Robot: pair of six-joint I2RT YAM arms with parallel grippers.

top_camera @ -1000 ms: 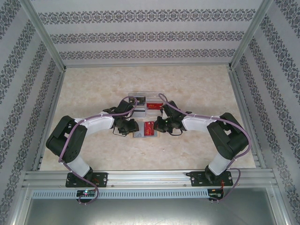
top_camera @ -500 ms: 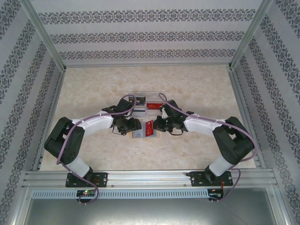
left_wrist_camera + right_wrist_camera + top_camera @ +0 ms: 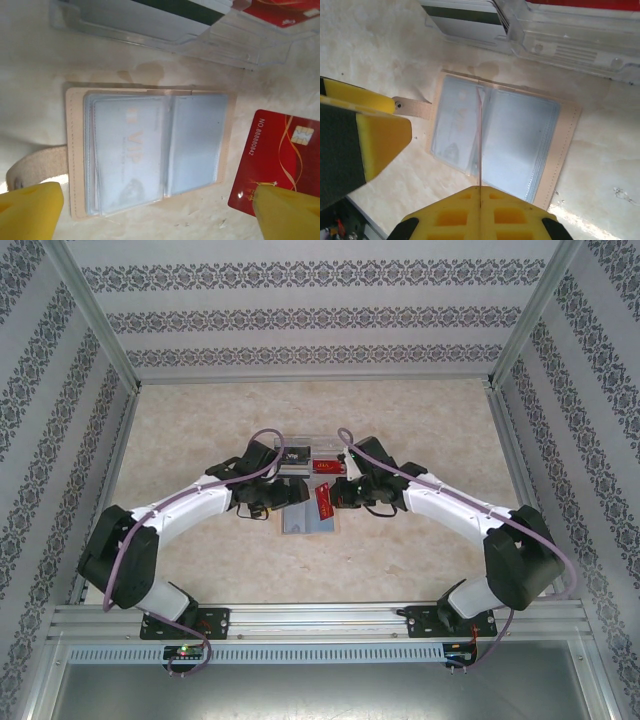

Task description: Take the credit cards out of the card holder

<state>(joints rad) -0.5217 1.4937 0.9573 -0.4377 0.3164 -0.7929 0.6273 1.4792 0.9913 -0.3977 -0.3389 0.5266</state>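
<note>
The card holder (image 3: 150, 150), a tan folder with clear sleeves, is lying open and flat on the table (image 3: 420, 430). The left gripper (image 3: 157, 207) is hovering over it with its jaws spread wide to either side, gripping nothing. The right gripper (image 3: 480, 207) is pinching a red card (image 3: 275, 165) on edge, over the holder; whether card and holder are touching is unclear. A pale card (image 3: 127, 155) marked VIP is sitting in one sleeve. Just beyond the holder's far edge a clear plastic box (image 3: 165, 25) is carrying a second red card (image 3: 285, 10) and a grey card (image 3: 130, 17).
</note>
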